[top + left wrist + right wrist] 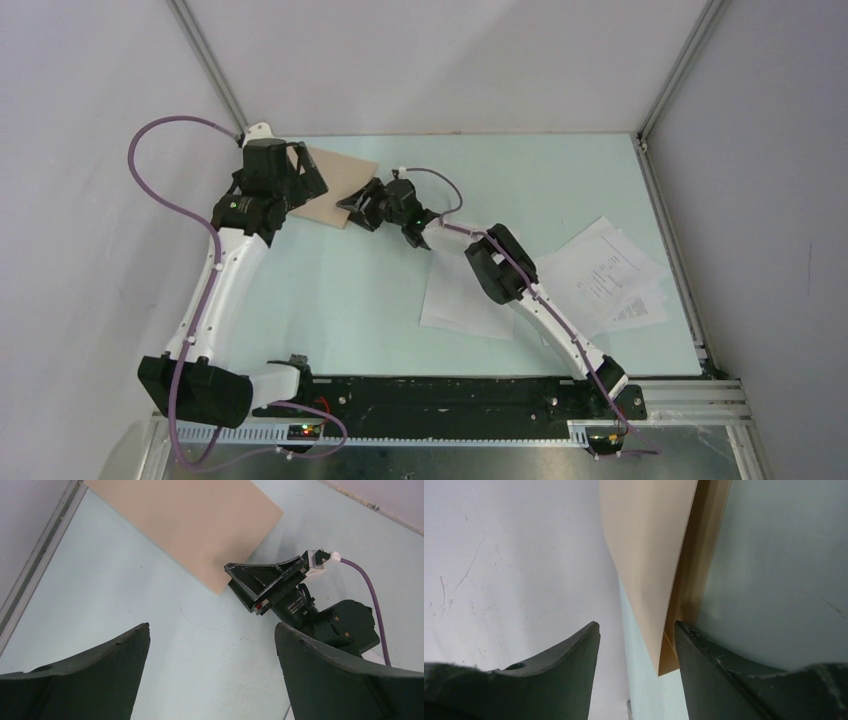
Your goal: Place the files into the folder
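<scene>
Found the kraft folder (338, 188) lying at the far-left corner of the table (340, 300), shut apart from its near-right corner. Caught the right gripper (636, 627) at that corner with fingers parted, not clamped: top leaf curling up in the gap, bottom leaf lying against the right-hand finger. Saw no firm pinch, so noted it as standing open around the cover's edge. Spotted the left gripper (210, 630) spread wide and empty, hovering over bare table near the folder, touching nothing. Located the files (600, 275) well apart from the folder on the right half of the table: a loose fan of white sheets, some printed, plus one blank-looking sheet partly under the right arm. Judged none to be in the folder yet. Judged the step as opening the folder, early in the task. Expected the next move to call for nipping only the top leaf and swinging it over without dragging the whole folder. Guessed the left gripper would need to pin the bottom leaf. Flagged the risk of grabbing both leaves together.
</scene>
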Motion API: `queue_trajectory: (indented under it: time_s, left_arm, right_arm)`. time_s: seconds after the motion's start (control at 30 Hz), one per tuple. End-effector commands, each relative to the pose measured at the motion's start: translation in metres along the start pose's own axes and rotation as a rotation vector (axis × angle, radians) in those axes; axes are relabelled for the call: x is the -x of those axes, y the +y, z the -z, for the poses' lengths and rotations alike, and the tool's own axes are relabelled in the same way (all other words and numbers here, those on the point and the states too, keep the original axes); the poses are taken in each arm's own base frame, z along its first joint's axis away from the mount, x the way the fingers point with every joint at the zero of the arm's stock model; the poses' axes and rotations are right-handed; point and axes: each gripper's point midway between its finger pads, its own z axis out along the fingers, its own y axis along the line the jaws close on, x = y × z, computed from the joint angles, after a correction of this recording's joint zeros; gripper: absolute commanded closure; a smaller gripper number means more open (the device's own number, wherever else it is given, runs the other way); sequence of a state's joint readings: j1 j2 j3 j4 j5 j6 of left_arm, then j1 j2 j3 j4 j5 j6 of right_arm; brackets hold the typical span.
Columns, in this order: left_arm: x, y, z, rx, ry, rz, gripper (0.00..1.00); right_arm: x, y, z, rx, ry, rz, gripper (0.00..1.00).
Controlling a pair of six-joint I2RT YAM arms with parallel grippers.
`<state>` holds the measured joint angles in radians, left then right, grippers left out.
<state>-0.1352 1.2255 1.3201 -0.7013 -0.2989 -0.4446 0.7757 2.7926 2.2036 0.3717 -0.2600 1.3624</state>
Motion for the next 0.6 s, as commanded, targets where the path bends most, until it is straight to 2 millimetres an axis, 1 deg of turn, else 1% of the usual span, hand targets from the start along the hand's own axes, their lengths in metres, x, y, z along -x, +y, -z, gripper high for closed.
queue_trajectory:
  time_s: [0.0, 0.03, 0.07, 0.1, 0.13, 0.23, 0.3, 0.37, 0.4, 0.47, 0.5, 0.53, 0.57]
  left_arm:
    - [0.005, -0.005, 0.007, -0.028, -0.020, 0.010, 0.00]
    - [0.005, -0.004, 0.007, -0.029, -0.021, 0.011, 0.00]
    - [0.005, -0.005, 0.007, -0.030, -0.021, 0.011, 0.00]
    - [0.005, -0.004, 0.007, -0.030, -0.021, 0.011, 0.00]
    - [0.005, -0.005, 0.007, -0.031, -0.021, 0.011, 0.00]
    - [0.005, -0.005, 0.007, -0.032, -0.021, 0.012, 0.00]
    - [0.005, -0.005, 0.008, -0.035, -0.020, 0.015, 0.00]
    - [0.005, -0.006, 0.008, -0.039, -0.019, 0.017, 0.00]
    - [0.004, -0.007, 0.009, -0.044, -0.017, 0.019, 0.00]
    - [0.005, -0.008, 0.011, -0.054, -0.018, 0.024, 0.00]
    - [0.004, -0.009, 0.011, -0.055, -0.016, 0.029, 0.00]
    - [0.003, -0.009, 0.012, -0.059, -0.014, 0.031, 0.00]
    - [0.002, -0.009, 0.012, -0.061, -0.011, 0.040, 0.00]
  right_arm:
    - [-0.003, -0.004, -0.012, 0.012, -0.023, -0.007, 0.39]
    - [-0.002, 0.001, -0.014, 0.023, -0.027, -0.009, 0.40]
    - [-0.003, -0.006, -0.015, 0.011, -0.027, -0.014, 0.40]
    - [-0.001, -0.003, -0.017, 0.018, -0.034, -0.018, 0.40]
    - [-0.002, -0.008, -0.018, 0.011, -0.035, -0.023, 0.41]
    - [0.002, -0.008, -0.021, 0.021, -0.056, -0.048, 0.43]
    - [0.005, -0.008, -0.021, 0.020, -0.068, -0.056, 0.47]
    - [0.009, -0.007, -0.021, 0.027, -0.076, -0.062, 0.58]
    - [0.012, -0.006, -0.020, 0.031, -0.079, -0.066, 0.74]
    - [0.018, 0.001, -0.017, 0.048, -0.077, -0.059, 0.98]
    - [0.022, 0.008, -0.011, 0.065, -0.082, -0.050, 1.00]
    - [0.025, 0.012, -0.007, 0.072, -0.087, -0.025, 1.00]
    - [0.030, 0.024, 0.004, 0.083, -0.105, 0.003, 1.00]
